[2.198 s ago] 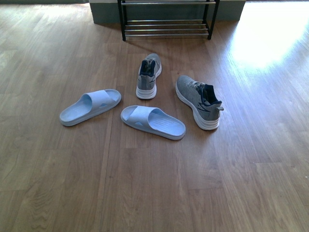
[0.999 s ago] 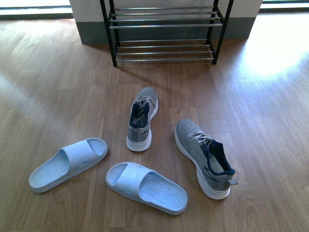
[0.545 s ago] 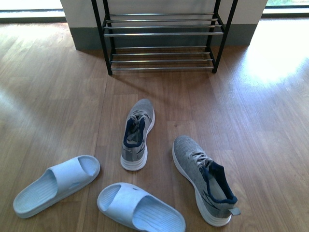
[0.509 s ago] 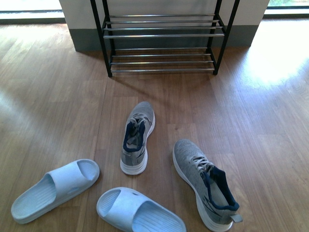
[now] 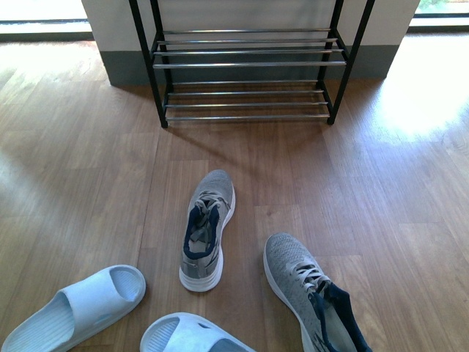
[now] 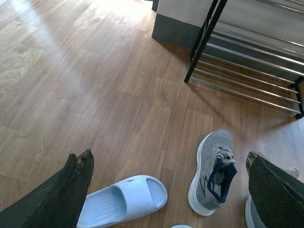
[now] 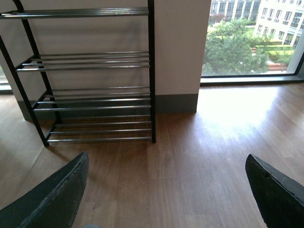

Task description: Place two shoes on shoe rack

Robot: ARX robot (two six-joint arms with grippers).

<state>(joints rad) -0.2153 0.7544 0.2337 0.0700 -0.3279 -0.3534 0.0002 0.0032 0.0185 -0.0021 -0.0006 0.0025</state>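
Observation:
The shoe rack (image 5: 248, 64), a black frame with chrome rods, stands against the wall ahead, and none of its tiers that show hold anything. On the floor before it lie a grey sneaker (image 5: 207, 224) pointing toward the rack, a second grey sneaker (image 5: 304, 293) to its right, a pale blue slide (image 5: 77, 308) and another slide (image 5: 187, 337) at the frame's lower edge. My left gripper (image 6: 169, 156) is open above the first sneaker (image 6: 213, 171) and a slide (image 6: 121, 202). My right gripper (image 7: 167, 159) is open over bare floor, facing the rack (image 7: 95, 95). Neither arm shows in the front view.
Wooden floor (image 5: 88, 169) spreads around the shoes. A white wall pillar with a grey skirting (image 7: 180, 57) backs the rack. A floor-length window (image 7: 247, 42) sits to its right, throwing bright light on the boards.
The front view has moved closer to the rack, which now looks larger. The shoes have slid toward the lower edge of the frame; they have not shifted on the floor.

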